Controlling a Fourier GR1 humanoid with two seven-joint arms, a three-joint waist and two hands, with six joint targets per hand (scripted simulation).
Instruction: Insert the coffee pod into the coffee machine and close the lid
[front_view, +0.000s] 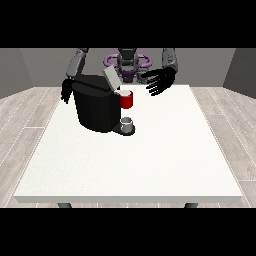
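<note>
robot hand at view's right (159, 82): raised, fingers spread | lid (111, 78): up

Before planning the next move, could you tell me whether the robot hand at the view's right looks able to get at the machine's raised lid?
Probably yes. That robot hand is open and hangs above the table, beside the lid, with nothing between them.

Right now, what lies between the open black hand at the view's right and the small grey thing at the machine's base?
In the front view, bare white table and a red thing at the machine lie between the hand and the grey thing.
</note>
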